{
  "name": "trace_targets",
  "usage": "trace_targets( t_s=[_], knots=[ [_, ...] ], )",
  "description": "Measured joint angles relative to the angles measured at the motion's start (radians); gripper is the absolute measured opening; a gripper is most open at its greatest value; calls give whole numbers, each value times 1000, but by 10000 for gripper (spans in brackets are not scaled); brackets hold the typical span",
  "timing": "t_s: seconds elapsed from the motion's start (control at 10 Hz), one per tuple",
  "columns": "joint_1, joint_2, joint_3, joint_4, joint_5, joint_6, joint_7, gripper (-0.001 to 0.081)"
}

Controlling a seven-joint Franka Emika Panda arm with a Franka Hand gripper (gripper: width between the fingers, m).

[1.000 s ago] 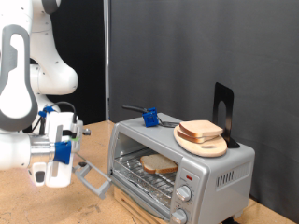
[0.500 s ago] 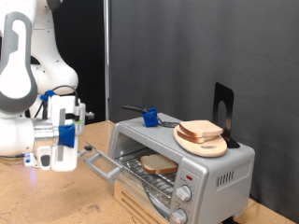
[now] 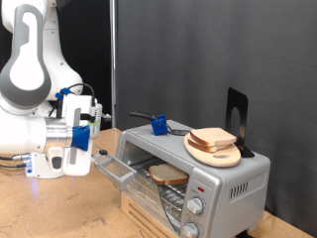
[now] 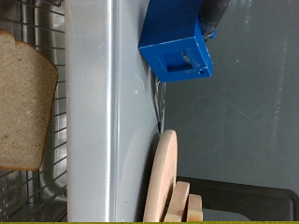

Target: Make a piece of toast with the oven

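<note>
One hand (image 3: 81, 149) only, at the exterior view's left beside the half-raised door (image 3: 116, 169); open. Right of it, inside the oven (image 3: 213, 177) on the rack, the piece of toast (image 3: 167, 176), lying flat

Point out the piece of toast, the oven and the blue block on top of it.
piece of toast (image 3: 168, 175), exterior view, its top face on the rack.
oven (image 3: 230, 179), exterior view, its silver front panel.
blue block (image 4: 175, 49), wrist view, its near face.
</note>
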Motion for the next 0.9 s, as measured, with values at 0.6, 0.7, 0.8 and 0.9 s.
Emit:
trace_targets(
  t_s=[0.6, 0.7, 0.8, 0.9],
  knots=[
    [29, -20, 64, -33, 27, 5, 0, 682],
    [39, -22, 79, -47, 45, 9, 0, 682],
    [47, -26, 93, -62, 62, 15, 0, 682],
    [56, -30, 105, -75, 78, 22, 0, 682]
  ],
)
